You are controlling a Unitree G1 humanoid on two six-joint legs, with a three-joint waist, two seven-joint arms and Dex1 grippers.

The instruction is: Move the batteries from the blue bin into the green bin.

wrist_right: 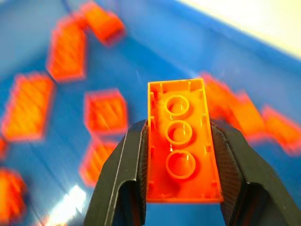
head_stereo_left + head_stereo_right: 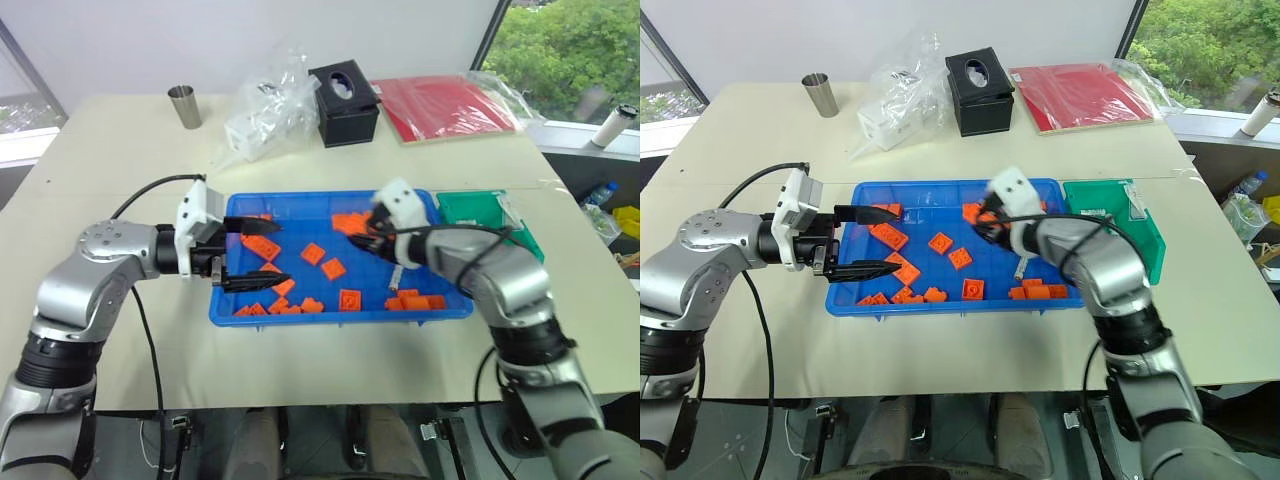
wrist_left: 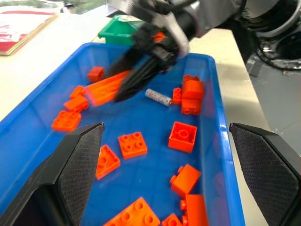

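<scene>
The blue bin lies in front of me with many orange bricks scattered in it. One silver battery lies on its floor beside a stack of bricks, just below my right gripper. My right gripper hovers over the bin's right half, shut on a long orange brick held between its two fingers. My left gripper is open over the bin's left half, pointing right, with nothing between its fingers. The green bin stands against the blue bin's right side.
Along the far side of the table stand a metal cup, a crumpled clear plastic bag, a black tissue box and a red folder. The table's front edge runs well below the blue bin.
</scene>
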